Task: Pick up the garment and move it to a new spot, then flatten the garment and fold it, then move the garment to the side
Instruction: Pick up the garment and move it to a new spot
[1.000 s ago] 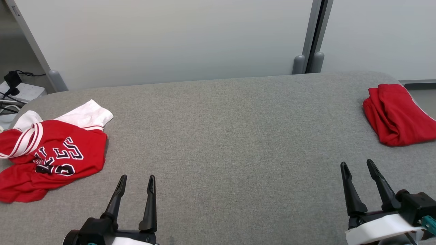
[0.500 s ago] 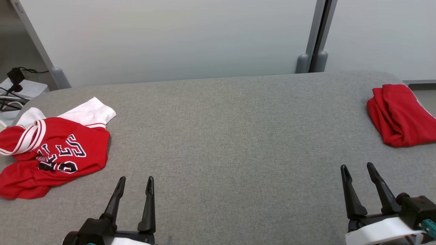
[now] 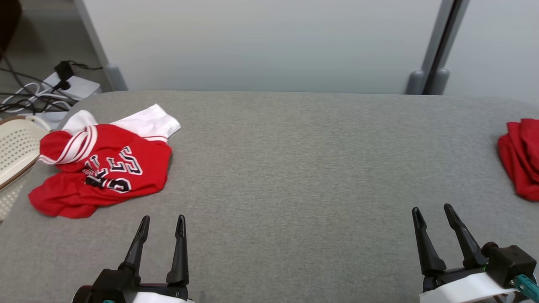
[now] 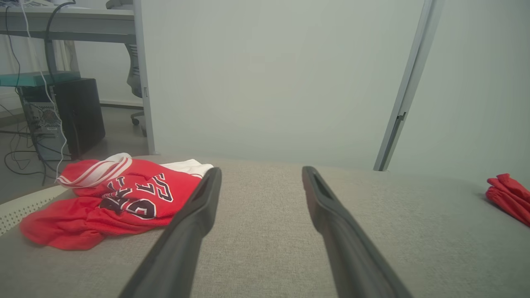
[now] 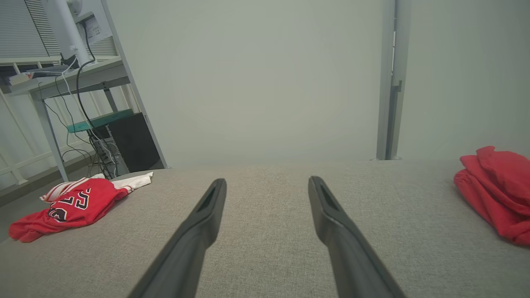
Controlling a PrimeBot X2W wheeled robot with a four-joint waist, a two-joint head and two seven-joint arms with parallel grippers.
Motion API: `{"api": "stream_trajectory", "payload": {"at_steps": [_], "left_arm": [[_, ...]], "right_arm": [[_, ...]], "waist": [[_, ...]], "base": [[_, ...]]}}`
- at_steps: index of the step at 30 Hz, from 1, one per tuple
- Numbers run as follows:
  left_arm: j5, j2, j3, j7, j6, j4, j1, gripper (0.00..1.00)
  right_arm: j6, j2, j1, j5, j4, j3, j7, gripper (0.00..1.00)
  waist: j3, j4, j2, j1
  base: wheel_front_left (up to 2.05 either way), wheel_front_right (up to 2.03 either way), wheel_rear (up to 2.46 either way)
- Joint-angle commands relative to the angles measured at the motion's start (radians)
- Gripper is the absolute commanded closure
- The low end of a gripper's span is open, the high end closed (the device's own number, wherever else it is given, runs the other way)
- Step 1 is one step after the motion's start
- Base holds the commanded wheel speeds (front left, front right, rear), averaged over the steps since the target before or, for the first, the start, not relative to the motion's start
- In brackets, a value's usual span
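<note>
Two heaps of cloth are lying on the table (image 3: 294,176) in the head view. The jersey (image 3: 105,168) is sitting crumpled near the left end, red with a white sleeve poking out behind. A red bundle (image 3: 520,164) is sitting at the far right edge, looking already folded and set aside, so the jersey is probably the one to pick up. The left gripper (image 3: 163,217) and right gripper (image 3: 431,208) are hanging low over the near edge, both spread wide and gripping nothing. A basket (image 3: 17,147) is peeking in past the left end.

From the left wrist, the fingers are pointing across bare table, with the jersey lying off to their left and apart from them. The arm is going to need a swing left before any pinch.

From the right wrist, the fingers are aiming at the bare middle, likely being kept free as the flattening spot. The jersey is lying well away at left and the bundle nearer at right. Its folds are too bunched to tell what garment it is.
</note>
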Motion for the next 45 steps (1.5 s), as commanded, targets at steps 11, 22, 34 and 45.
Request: {"api": "stream_trajectory", "payload": {"at_steps": [11,22,34,45], "left_arm": [[0.007,0.003,0.032,-0.006,0.030,-0.046,-0.030,0.00],[-0.003,0.003,0.012,-0.006,0.042,-0.039,-0.031,0.00],[-0.006,0.003,0.007,-0.006,0.057,-0.035,-0.030,0.00],[-0.122,0.003,0.022,-0.006,0.084,0.030,-0.180,0.00]], "right_arm": [[0.000,-0.013,-0.009,0.015,-0.051,0.038,-0.006,0.00],[0.000,-0.011,0.010,0.017,-0.048,0.034,-0.006,0.00],[0.000,-0.019,0.008,0.019,-0.047,0.041,-0.006,0.00],[0.000,-0.082,-0.056,0.031,-0.052,0.073,-0.006,0.00]], "waist": [[0.021,0.172,0.0000,0.0000],[0.011,0.270,0.0000,0.0000],[0.025,0.285,0.0000,0.0000],[0.160,0.259,0.0000,0.0000]], "base": [[0.00,0.00,0.00],[0.00,0.00,0.00],[0.00,0.00,0.00],[0.00,0.00,0.00]]}}
